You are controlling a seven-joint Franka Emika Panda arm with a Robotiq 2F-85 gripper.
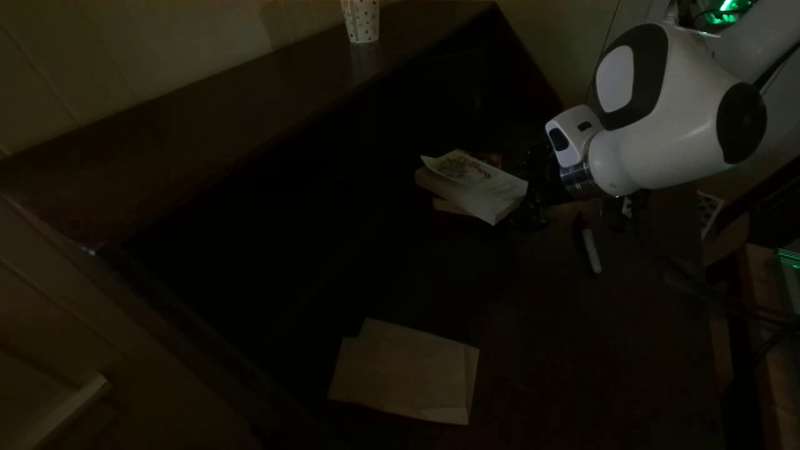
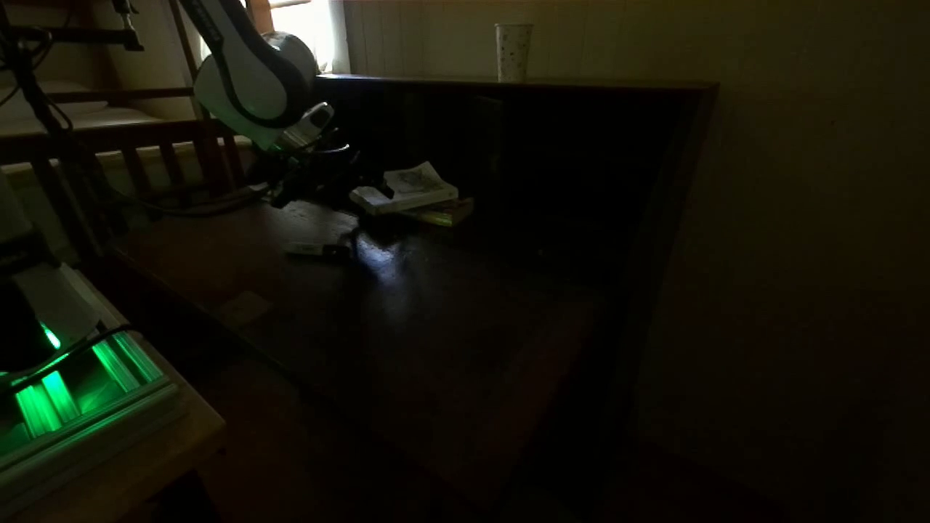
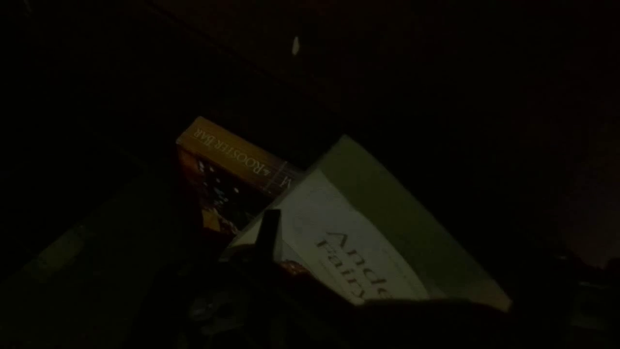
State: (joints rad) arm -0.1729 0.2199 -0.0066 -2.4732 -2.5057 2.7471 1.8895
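My dark gripper [image 2: 335, 196] is beside a small stack of two books, with its fingers apart. It also shows as a dark shape in an exterior view [image 1: 531, 215]. The upper book is a white and green paperback [image 3: 348, 232] with "Fairy" on its cover; it shows in both exterior views [image 1: 475, 181] [image 2: 414, 189]. It lies crosswise on a thicker book [image 3: 232, 152] with a yellowish "Rooster Bar" spine, which also shows below it [image 2: 447, 212]. One finger overlaps the paperback's edge in the wrist view; the other is lost in the dark. Contact cannot be told.
The desk [image 2: 436, 349] is very dark. A marker [image 1: 590, 250] lies near the gripper, also seen in an exterior view [image 2: 312, 249]. Pale papers [image 1: 403, 375] lie farther along. A spotted cup [image 1: 362, 22] stands on the raised ledge [image 1: 250, 112] behind the books.
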